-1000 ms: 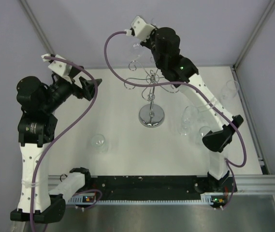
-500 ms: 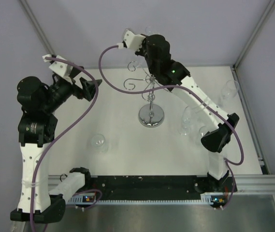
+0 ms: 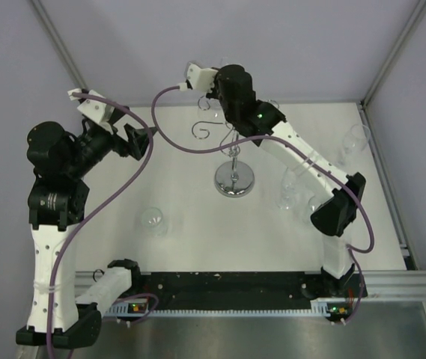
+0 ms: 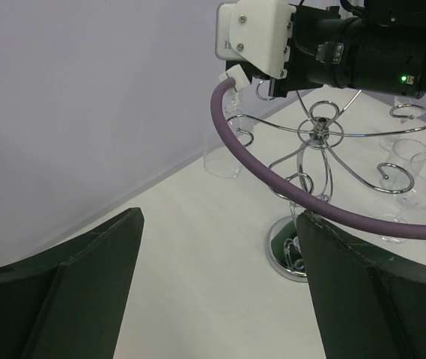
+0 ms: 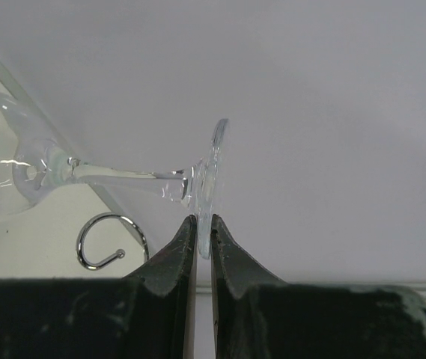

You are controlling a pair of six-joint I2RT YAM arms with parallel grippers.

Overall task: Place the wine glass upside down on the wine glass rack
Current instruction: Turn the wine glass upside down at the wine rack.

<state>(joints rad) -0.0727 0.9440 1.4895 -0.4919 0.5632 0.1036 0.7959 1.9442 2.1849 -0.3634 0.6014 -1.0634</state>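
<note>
My right gripper is shut on the round foot of a clear wine glass. Its stem runs left to the bowl at the left edge of the right wrist view. A chrome scroll hook of the wine glass rack sits just under the stem. In the top view the right gripper hangs over the rack's far-left scroll arms, and the round mirrored base stands mid-table. The left wrist view shows the rack and the glass bowl by a scroll tip. My left gripper is open and empty, left of the rack.
Several more clear glasses stand on the right of the table, one by the right edge. Another glass sits front left. The purple cable of the right arm drapes across the rack. Walls close in at the back.
My right arm has come down with the glass, still over the rack's far side. The left arm has barely moved.
</note>
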